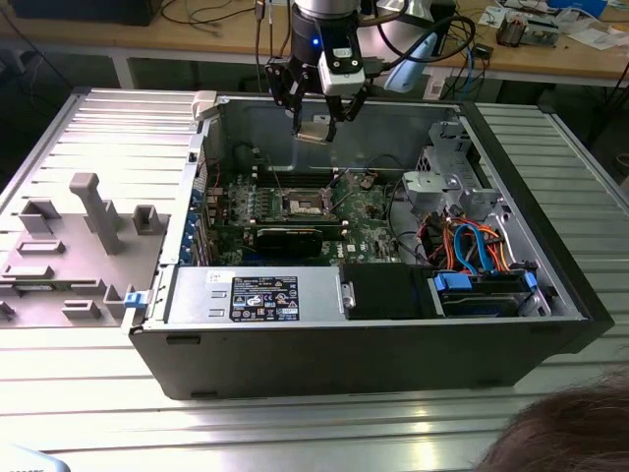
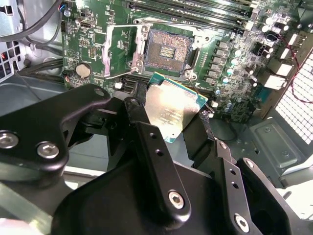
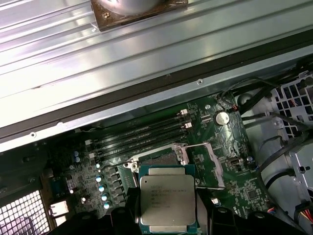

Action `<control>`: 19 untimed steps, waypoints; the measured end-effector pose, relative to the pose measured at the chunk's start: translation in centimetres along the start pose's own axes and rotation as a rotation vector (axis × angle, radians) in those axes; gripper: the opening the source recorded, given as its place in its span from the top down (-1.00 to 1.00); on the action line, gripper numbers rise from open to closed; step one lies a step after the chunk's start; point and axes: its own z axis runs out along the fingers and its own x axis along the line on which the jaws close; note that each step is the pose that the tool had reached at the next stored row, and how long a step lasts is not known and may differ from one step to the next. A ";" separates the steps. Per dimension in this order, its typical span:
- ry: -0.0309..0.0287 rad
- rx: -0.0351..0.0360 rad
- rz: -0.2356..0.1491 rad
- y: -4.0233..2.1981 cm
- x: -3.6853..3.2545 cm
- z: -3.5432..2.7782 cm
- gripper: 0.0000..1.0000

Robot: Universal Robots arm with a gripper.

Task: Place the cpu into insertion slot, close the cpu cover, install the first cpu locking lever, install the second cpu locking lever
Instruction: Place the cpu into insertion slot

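**Step in hand: carrying the cpu to the insertion slot.** We see the gripper hanging above the open computer case. Its two fingers are closed part-way onto opposite edges of the cpu, so the chip sits between the fingertips, clear of every surface.

The insertion slot lies below the gripper on the motherboard, well apart from the chip. Its bed of contacts is bare. The cpu cover is swung open to one side of the slot, so nothing lies across the path beneath the gripper. We judge that the first of the four steps is under way and that none is yet complete.

**Orientation.** The dull metal top faces up toward both wrist cameras, and the green underside faces the board. The chip is close to square. Its slightly longer side appears to run across the line joining the fingers, though we cannot be sure of this.

**What seating calls for, in our judgement.** The chip should be level, its edges squared to the slot's frame, and its keyed corner matched before a gentle vertical descent. A tilted or offset contact could bend the exposed contacts.
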 end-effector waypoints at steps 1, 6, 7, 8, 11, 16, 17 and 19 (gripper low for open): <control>-0.0001 0.0000 0.001 0.00 0.00 0.01 -0.09; -0.0007 -0.0001 0.012 -0.01 0.01 0.06 -0.09; -0.0008 -0.0001 0.013 -0.01 0.01 0.07 -0.09; -0.0009 -0.0002 0.014 -0.01 0.01 0.08 -0.09; -0.0012 -0.0003 0.019 -0.01 0.01 0.10 -0.09; -0.0016 -0.0004 0.026 -0.01 0.01 0.13 -0.09; -0.0017 -0.0003 0.027 -0.01 0.01 0.13 -0.09; -0.0021 -0.0004 0.033 -0.01 0.01 0.15 -0.09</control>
